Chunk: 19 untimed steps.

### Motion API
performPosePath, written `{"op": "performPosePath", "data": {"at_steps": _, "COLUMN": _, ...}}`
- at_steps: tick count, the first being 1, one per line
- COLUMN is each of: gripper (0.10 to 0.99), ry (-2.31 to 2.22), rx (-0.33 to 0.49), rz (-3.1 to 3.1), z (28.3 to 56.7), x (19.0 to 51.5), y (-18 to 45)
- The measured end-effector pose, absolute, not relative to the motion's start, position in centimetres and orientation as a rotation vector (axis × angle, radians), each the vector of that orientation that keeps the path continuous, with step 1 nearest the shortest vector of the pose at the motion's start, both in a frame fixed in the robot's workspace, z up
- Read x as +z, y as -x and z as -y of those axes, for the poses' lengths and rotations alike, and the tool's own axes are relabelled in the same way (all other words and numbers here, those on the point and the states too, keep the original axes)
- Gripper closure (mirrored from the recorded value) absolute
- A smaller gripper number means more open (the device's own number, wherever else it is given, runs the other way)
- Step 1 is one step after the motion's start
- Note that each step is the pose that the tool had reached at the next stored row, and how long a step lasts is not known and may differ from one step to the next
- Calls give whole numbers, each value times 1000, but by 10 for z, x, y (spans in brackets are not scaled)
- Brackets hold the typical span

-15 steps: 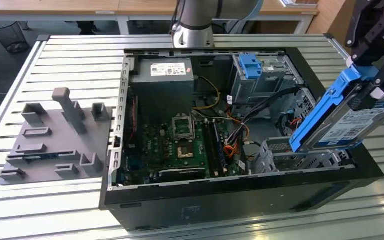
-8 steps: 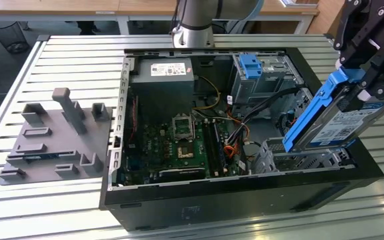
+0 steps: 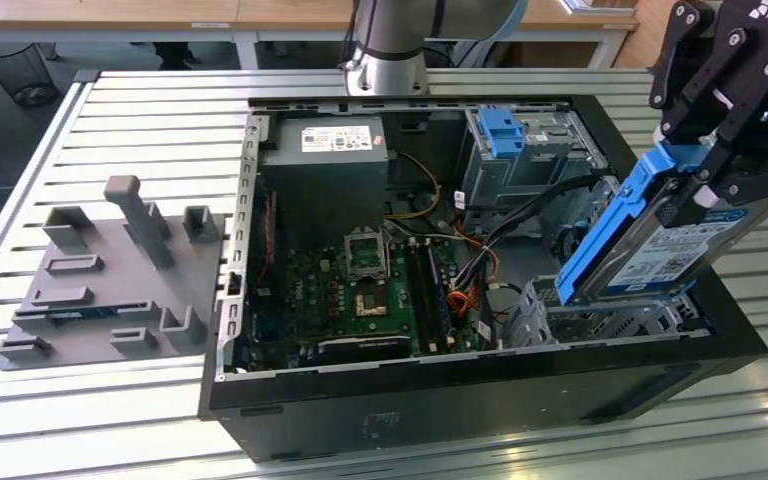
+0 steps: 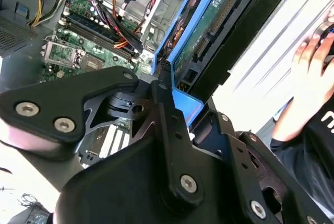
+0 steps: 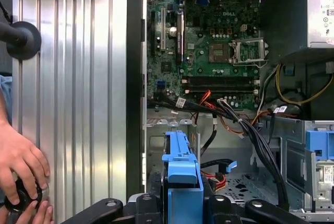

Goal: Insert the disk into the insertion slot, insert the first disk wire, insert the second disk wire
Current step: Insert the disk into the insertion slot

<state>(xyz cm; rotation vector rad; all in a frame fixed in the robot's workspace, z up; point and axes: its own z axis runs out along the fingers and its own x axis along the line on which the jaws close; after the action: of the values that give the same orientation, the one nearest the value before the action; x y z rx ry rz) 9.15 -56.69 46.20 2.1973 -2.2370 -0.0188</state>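
Slatted table (image 3: pixel 157 130), one claw (image 3: pixel 688 195) gripping one disk (image 3: pixel 638 265)

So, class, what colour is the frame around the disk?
The caddy around the disk is bright blue; the exterior view shows it best.

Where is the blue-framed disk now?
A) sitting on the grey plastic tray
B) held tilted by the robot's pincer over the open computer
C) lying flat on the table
B: the pincer grips the disk, which hangs tilted just above the metal cage.
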Motion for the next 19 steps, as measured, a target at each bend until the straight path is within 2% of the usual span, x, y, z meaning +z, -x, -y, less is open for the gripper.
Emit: {"op": "performPosePath", "data": {"at_steps": 19, "gripper": 722, "ry": -2209, "rx": -18, "rz": 2226, "z": 556, "x": 447, "y": -89}}
